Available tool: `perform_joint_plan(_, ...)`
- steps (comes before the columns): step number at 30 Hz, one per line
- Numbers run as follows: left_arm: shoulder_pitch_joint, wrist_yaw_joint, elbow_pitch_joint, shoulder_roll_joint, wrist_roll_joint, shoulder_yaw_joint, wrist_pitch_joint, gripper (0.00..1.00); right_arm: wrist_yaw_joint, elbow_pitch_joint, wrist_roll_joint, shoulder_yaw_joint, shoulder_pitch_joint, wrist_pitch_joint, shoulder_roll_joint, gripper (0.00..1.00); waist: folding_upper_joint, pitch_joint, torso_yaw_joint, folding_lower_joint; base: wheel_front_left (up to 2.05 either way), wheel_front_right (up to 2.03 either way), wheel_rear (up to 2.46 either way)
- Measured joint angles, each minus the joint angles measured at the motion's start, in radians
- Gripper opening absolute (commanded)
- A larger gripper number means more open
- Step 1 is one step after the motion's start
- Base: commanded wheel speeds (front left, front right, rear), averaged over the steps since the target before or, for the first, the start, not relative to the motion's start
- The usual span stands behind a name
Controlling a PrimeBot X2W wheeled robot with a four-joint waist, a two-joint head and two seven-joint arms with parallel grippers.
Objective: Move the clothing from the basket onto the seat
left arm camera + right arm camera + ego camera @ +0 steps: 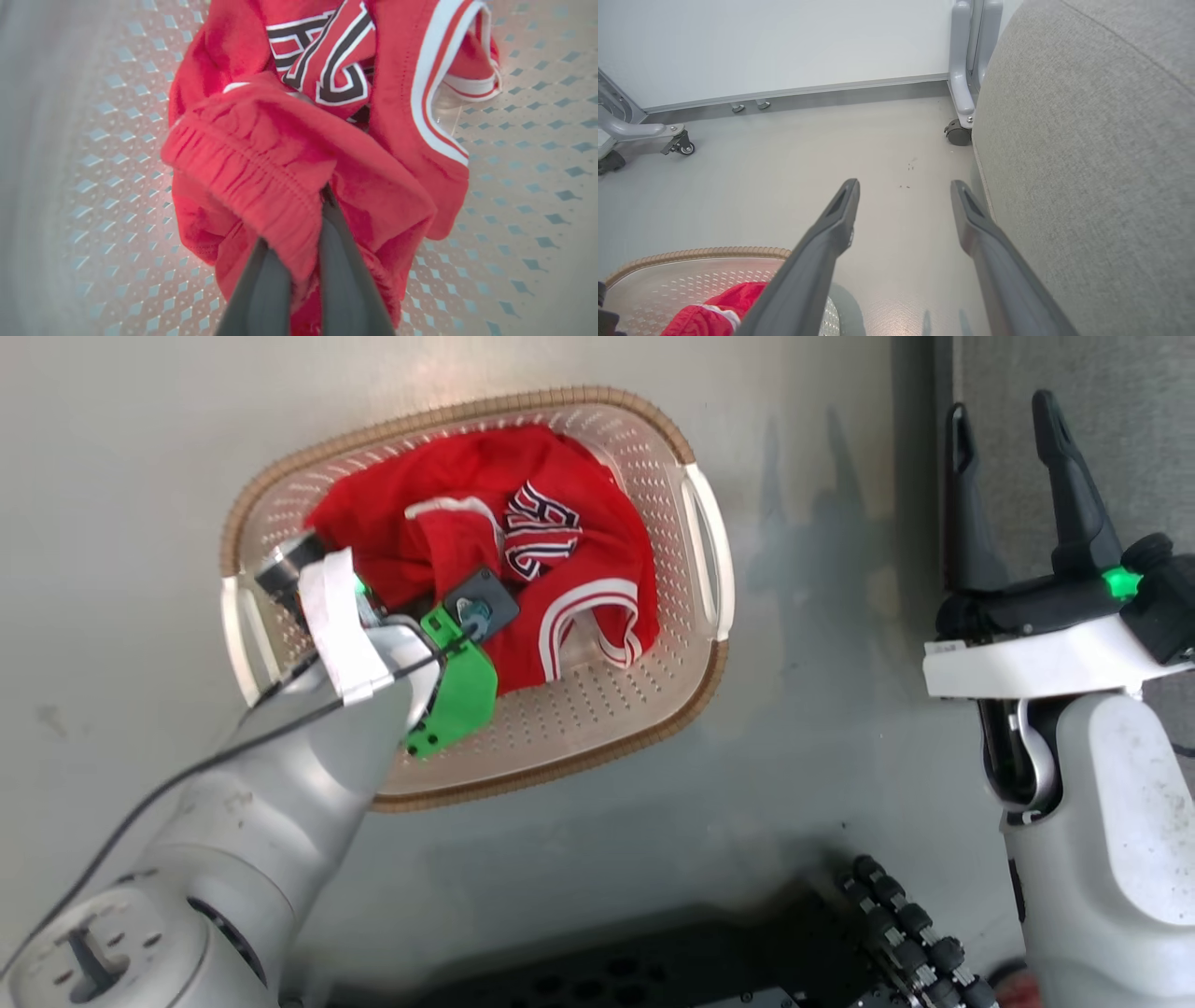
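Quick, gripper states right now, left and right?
Left gripper: shut on the clothing, pinching a gathered red edge inside the basket.
Right gripper: open, holding nothing.

Basket (579, 719) at upper centre of frame, on grey floor (112, 523). Clothing (420, 476) heaped inside, toward its upper side. The jersey lettering (540, 532) faces up, with white-striped trim at the heap's lower right. Left arm (280, 793) comes in from lower left, its green-bracketed wrist over the heap's lower left edge. Right pincer (1001, 415) at upper right, fingers spread and pointing up-frame, well apart from the basket, against the seat (1158, 448).
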Motion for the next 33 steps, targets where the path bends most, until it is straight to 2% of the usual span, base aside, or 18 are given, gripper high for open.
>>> perform_joint_plan(10, 0.174, 0.027, -0.037, -0.018, -0.095, 0.059, -0.102, 0.0, 0.0, 0.042, -0.033, 0.015, 0.117, 0.0, 0.0, 1.0, 0.0, -0.204, 0.029, 0.0, 0.0, 0.0, 0.0)
perform_joint_plan(17, 0.303, 0.081, -0.107, -0.021, -0.146, 0.106, -0.129, 0.0, 0.0, 0.077, -0.04, 0.047, 0.209, 0.0, 0.0, 1.0, 0.0, -0.375, 0.053, 0.0, 0.0, 0.0, 0.0)
perform_joint_plan(24, 0.47, 0.184, -0.363, 0.049, -0.151, 0.234, -0.134, 0.0, 0.0, 0.105, -0.032, 0.096, 0.285, 0.0, 0.001, 1.0, 0.0, -0.542, 0.075, 0.0, 0.0, 0.0, 0.0)
perform_joint_plan(29, 0.609, 0.227, -0.509, 0.087, -0.125, 0.321, -0.134, 0.0, 0.0, 0.124, -0.025, 0.128, 0.352, 0.0, 0.001, 1.0, 0.0, -0.657, 0.086, 0.0, 0.0, 0.0, 0.0)
perform_joint_plan(33, 0.702, 0.242, -0.607, 0.1, -0.106, 0.396, -0.135, 0.0, 0.0, 0.137, -0.022, 0.146, 0.397, 0.0, 0.001, 1.0, 0.0, -0.741, 0.091, 0.0, 0.0, 0.0, 0.0)
